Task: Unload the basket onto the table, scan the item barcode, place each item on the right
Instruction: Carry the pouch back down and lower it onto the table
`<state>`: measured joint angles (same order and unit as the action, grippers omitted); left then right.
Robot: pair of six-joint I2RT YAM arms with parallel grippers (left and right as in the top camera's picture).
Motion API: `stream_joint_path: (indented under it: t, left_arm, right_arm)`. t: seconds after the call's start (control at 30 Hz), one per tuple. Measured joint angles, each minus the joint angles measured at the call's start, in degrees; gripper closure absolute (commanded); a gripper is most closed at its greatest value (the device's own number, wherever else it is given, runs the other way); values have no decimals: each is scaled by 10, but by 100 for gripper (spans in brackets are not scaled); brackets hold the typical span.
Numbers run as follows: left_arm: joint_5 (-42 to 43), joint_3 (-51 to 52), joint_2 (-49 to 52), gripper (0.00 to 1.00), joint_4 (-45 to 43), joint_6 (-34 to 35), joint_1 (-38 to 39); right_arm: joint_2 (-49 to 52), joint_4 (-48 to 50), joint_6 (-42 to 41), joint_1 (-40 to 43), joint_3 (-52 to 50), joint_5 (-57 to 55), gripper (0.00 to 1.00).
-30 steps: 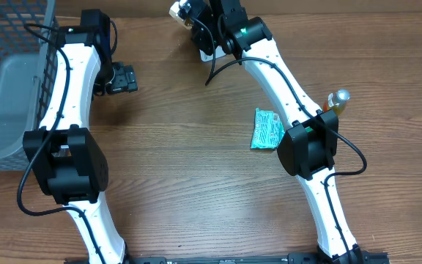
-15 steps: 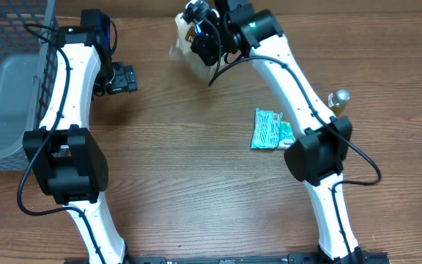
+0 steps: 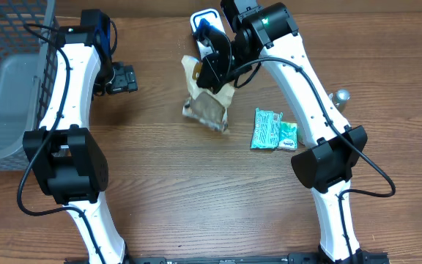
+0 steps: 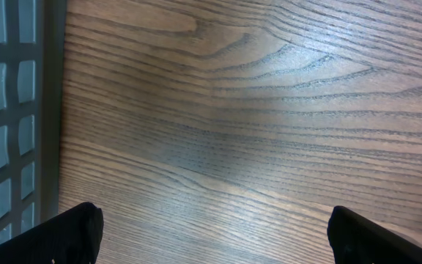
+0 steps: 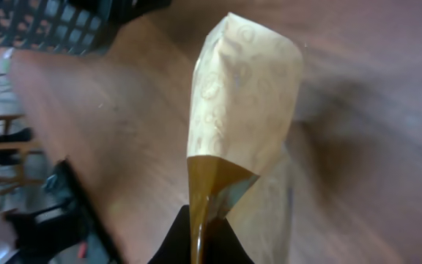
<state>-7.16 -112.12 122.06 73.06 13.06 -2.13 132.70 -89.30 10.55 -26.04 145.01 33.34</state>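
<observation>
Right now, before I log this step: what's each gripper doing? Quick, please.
Left gripper: open, holding nothing.
Right gripper: shut on the tan packet, lifted off the table.

I see a brown wooden table filling my overhead view, its dark grain running side to side. The light is even and the shadows are soft. A grey mesh basket sits at its far left corner.
</observation>
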Motion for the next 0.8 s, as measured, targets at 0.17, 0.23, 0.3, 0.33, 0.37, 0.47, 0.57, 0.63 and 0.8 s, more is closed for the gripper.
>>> stream_joint_path:
  t: [0.17,0.23,0.3,0.33,0.37,0.47,0.57,0.63,0.8]
  left_arm:
    - [0,0,0,0,0,0,0]
    - [0,0,0,1,0,0,0]
    - [0,0,0,1,0,0,0]
    - [0,0,0,0,0,0,0]
    - [0,0,0,0,0,0,0]
    - [0,0,0,0,0,0,0]
    - [0,0,0,1,0,0,0]
    - [0,0,0,1,0,0,0]
    - [0,0,0,0,0,0,0]
  right_arm:
    - [0,-51,-3,-6,0,21,96]
    - [0,-71,-4,-12,0,24,96]
    - [0,-78,-4,-19,0,25,96]
    - [0,-78,-4,-24,-1,25,96]
    - [0,-78,-4,-29,-2,25,96]
    - [0,-78,-4,-49,-11,27,96]
    - [0,-77,-4,-73,-30,28,96]
    - [0,-75,-4,-89,-48,28,96]
    - [0,-55,-4,-120,-109,28,91]
